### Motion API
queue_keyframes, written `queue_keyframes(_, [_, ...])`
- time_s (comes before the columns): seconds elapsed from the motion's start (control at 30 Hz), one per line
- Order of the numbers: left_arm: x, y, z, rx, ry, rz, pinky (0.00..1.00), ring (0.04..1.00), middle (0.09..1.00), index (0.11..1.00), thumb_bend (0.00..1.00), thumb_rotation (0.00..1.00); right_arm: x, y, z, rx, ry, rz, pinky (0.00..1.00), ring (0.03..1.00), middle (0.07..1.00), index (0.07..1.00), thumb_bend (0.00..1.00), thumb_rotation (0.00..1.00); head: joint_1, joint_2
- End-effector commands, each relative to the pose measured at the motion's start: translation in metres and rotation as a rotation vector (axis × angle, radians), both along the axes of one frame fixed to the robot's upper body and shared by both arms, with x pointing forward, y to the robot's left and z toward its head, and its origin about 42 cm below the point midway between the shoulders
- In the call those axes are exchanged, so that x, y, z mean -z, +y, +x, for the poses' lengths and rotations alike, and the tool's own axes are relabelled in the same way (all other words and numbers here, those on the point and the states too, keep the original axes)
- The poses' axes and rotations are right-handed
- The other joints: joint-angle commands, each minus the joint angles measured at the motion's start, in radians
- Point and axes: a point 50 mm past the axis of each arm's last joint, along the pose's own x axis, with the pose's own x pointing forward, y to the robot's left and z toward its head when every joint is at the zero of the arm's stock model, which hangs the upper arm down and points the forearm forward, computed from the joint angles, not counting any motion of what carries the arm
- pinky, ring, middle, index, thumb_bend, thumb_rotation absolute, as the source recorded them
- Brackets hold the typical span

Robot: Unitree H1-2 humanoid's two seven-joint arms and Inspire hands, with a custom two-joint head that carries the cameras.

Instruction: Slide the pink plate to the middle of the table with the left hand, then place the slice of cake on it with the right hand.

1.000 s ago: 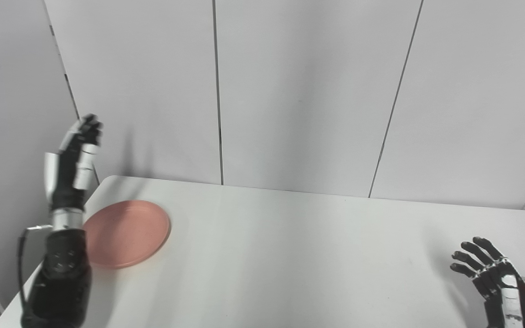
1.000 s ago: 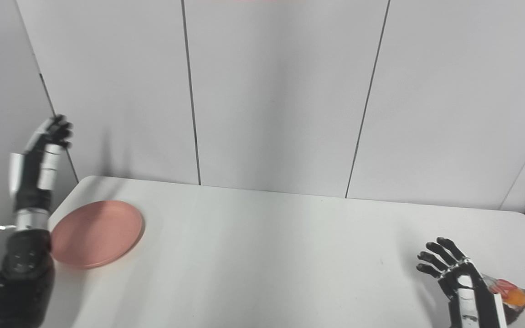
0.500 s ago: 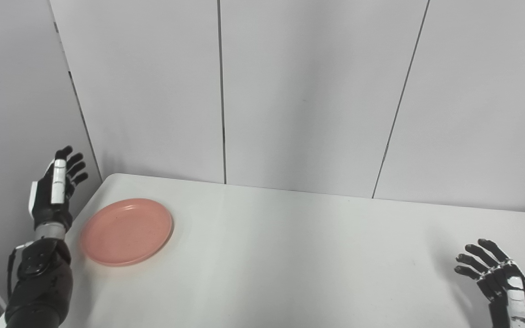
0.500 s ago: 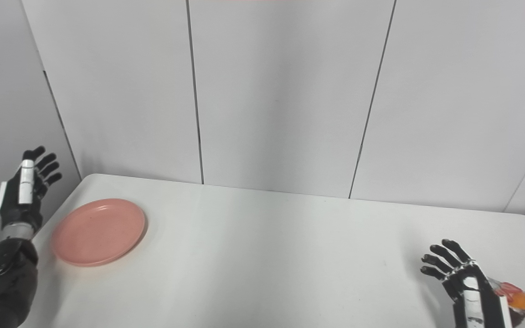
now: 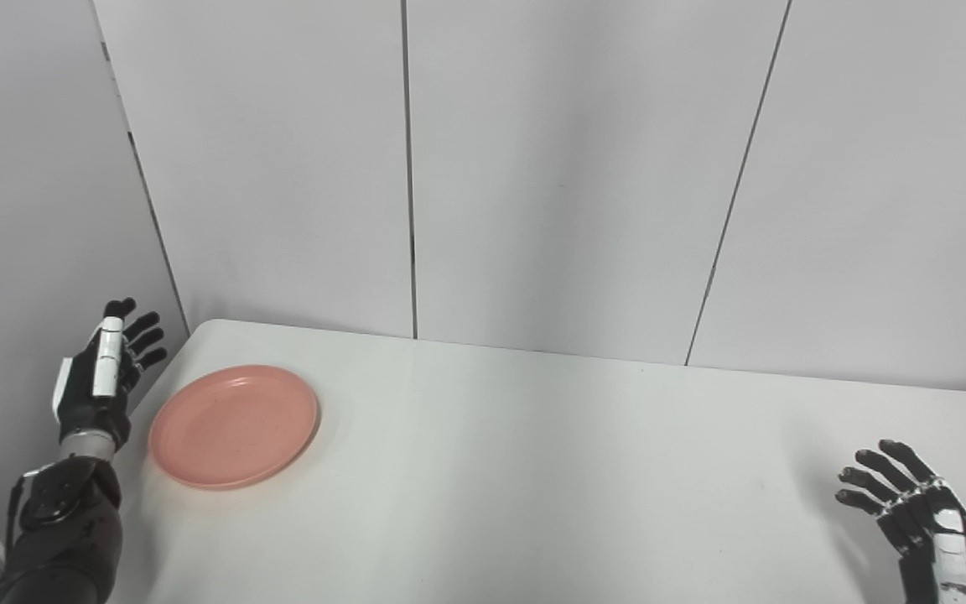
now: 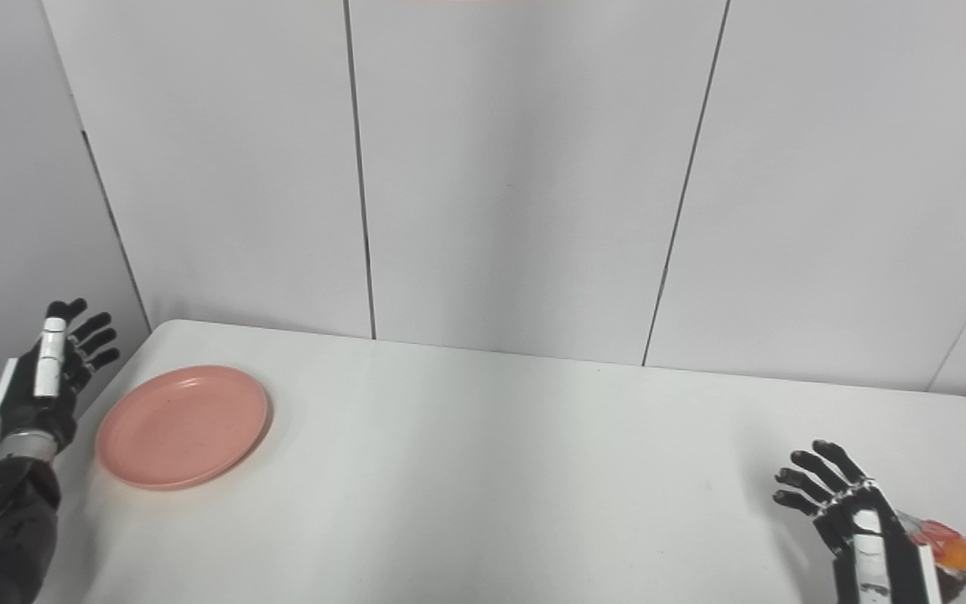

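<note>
Left hand (image 5: pixel 104 369): raised off the table's left edge, fingers apart and pointing up, holding nothing. Not touching the pink plate (image 5: pixel 234 424), which lies flat just to its right, near the table's (image 6: pixel 483 470) far-left corner and well short of the middle. A narrow strip of white tabletop between hand and plate rim.

Right hand (image 6: pixel 848 520): low at the near-right corner, fingers spread and curled slightly forward, empty. Back of hand toward the cameras, forearm running off the bottom edge.

Slice of cake (image 6: pixel 948 554): on the table just to the right of the right hand, partly hidden behind the wrist. Red and orange topping over a dark side showing in the right eye view; only a sliver of it at the frame edge in the left eye view. Whether wrist and cake touch: cannot tell.

Plate and cake well apart, at opposite ends of the table, with bare white surface between. Pale panelled wall (image 5: pixel 567 168) behind.
</note>
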Motion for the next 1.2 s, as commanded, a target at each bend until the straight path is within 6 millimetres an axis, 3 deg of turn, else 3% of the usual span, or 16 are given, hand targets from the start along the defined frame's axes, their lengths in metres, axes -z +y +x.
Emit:
queue_keyframes(0.0, [-0.02,0.002,0.006,-0.003,-0.07,0.029,0.76,0.807,0.808,0.844,0.8,0.85,0.072,0.006,-0.047,0.023,0.213,0.058,0.62,0.677,0.724,0.737,0.8,0.82,-0.001,0.002])
queue_keyframes(0.2, [-0.011,-0.014,0.007,0.08,-0.062,0.052,0.8,0.819,0.826,0.883,0.82,0.87,0.069,0.008,-0.047,0.02,0.211,0.051,0.62,0.682,0.729,0.742,0.81,0.82,-0.009,0.008])
queue_keyframes(0.43, [-0.001,-0.029,0.008,0.114,-0.029,0.096,0.74,0.793,0.773,0.849,0.81,0.88,0.068,0.011,-0.048,0.017,0.205,0.047,0.62,0.68,0.73,0.745,0.83,0.8,-0.012,0.011])
queue_keyframes(0.63, [0.01,-0.038,0.006,0.144,-0.004,0.103,0.8,0.792,0.791,0.87,0.81,0.9,0.067,0.011,-0.047,0.01,0.2,0.045,0.62,0.678,0.725,0.747,0.81,0.8,-0.013,0.016])
queue_keyframes(0.77, [0.017,-0.042,0.006,0.152,0.013,0.098,0.71,0.773,0.769,0.832,0.82,0.88,0.066,0.012,-0.048,0.013,0.201,0.033,0.62,0.681,0.728,0.746,0.8,0.81,-0.017,0.018])
queue_keyframes(1.17, [0.017,-0.067,0.015,0.223,0.006,0.12,0.77,0.817,0.817,0.851,0.81,0.94,0.065,0.013,-0.048,0.004,0.203,0.036,0.62,0.682,0.732,0.754,0.81,0.8,-0.019,0.021])
